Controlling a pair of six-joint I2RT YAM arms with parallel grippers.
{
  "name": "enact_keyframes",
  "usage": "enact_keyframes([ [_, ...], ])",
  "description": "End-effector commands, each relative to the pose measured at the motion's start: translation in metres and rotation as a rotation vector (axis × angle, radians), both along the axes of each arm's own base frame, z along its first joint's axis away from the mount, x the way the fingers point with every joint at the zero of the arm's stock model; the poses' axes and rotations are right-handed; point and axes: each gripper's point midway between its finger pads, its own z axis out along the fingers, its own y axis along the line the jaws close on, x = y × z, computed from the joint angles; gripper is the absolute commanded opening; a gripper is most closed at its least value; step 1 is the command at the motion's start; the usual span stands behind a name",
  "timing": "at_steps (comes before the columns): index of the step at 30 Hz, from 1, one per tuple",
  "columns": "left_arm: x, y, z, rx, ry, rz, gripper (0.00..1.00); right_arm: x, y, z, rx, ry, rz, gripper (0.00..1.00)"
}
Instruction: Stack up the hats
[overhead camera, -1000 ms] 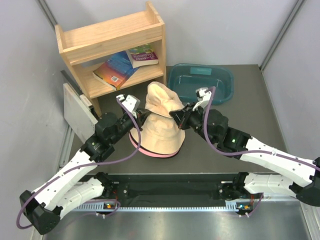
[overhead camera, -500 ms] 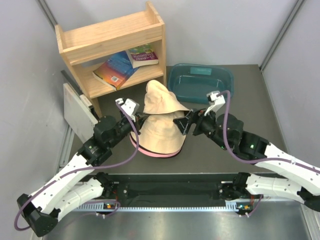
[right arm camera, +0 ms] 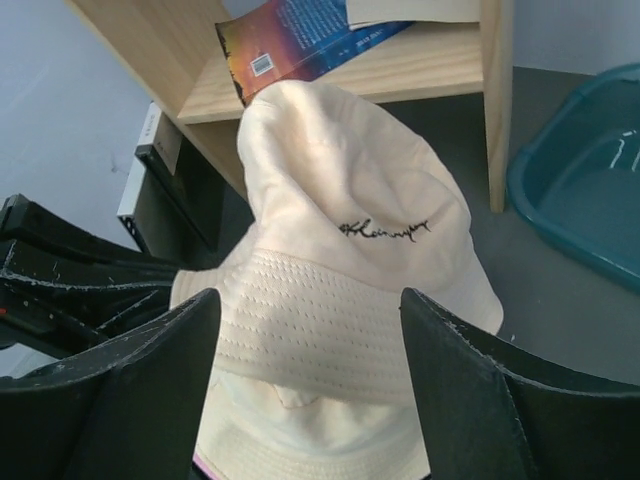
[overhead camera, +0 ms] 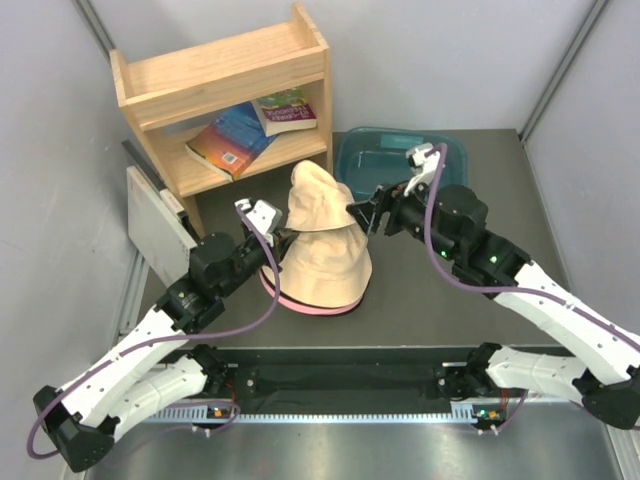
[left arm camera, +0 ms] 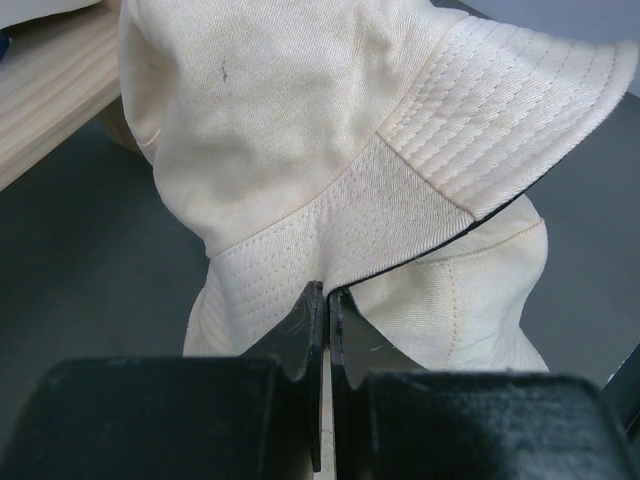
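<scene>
Just changed: the right gripper [overhead camera: 362, 218] has let go of the top beige bucket hat [overhead camera: 316, 196]; its jaws now stand wide, just beside the crown.
Left gripper [left arm camera: 325, 300]: pinched shut on that hat's brim.
Hat: in front of the wooden bookshelf [overhead camera: 225, 75], sitting crooked on the lower beige hat [overhead camera: 325, 268] and the pink hat [overhead camera: 298, 303].
Meaning: not yet stacked, I'd say; the left still has to release.

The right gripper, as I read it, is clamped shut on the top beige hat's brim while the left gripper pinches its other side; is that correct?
Not quite: the right gripper stands open, its jaws apart and not clamped on the top beige hat, as the right wrist view shows. The left gripper does pinch its other side.
</scene>
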Motion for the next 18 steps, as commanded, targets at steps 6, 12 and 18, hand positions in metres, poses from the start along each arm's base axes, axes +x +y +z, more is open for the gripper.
enact_keyframes([
  [6,-0.004,0.004,-0.002,0.017,0.008,0.012,0.00,0.029,0.029,0.013,-0.075,-0.108,0.066,0.70],
  [12,-0.003,0.004,0.001,0.016,0.004,0.017,0.00,0.030,0.029,0.003,-0.119,-0.092,0.069,0.11],
  [18,-0.002,0.004,0.007,0.001,-0.010,0.022,0.00,0.016,0.015,0.014,-0.071,-0.116,0.058,0.00],
])
